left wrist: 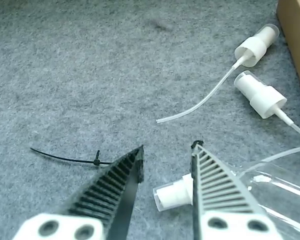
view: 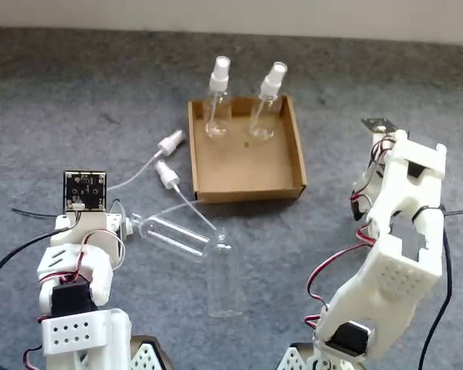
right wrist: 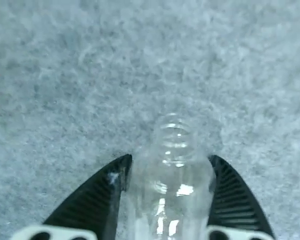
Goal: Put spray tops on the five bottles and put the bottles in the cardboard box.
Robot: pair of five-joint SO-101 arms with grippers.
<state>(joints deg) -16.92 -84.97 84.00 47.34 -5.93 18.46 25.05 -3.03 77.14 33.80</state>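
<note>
The cardboard box (view: 293,146) lies at the table's middle, and two capped bottles (view: 217,108) (view: 264,108) stand at its far side. Two loose spray tops (view: 170,142) (view: 167,176) with long tubes lie left of the box, also in the left wrist view (left wrist: 257,45) (left wrist: 260,95). An uncapped bottle (view: 170,235) lies on its side, a loose white spray top between the open fingers of my left gripper (left wrist: 167,152). An uncapped bottle (view: 222,274) lies beside it. My right gripper (right wrist: 170,165) is closing on another uncapped clear bottle (right wrist: 172,165), threaded neck pointing away.
Grey carpet (view: 100,92) covers the table. A black zip tie (left wrist: 70,159) lies near the left gripper's tip. The right arm (view: 401,216) stands tall to the right of the box, and the left arm (view: 77,262) sits at the near left.
</note>
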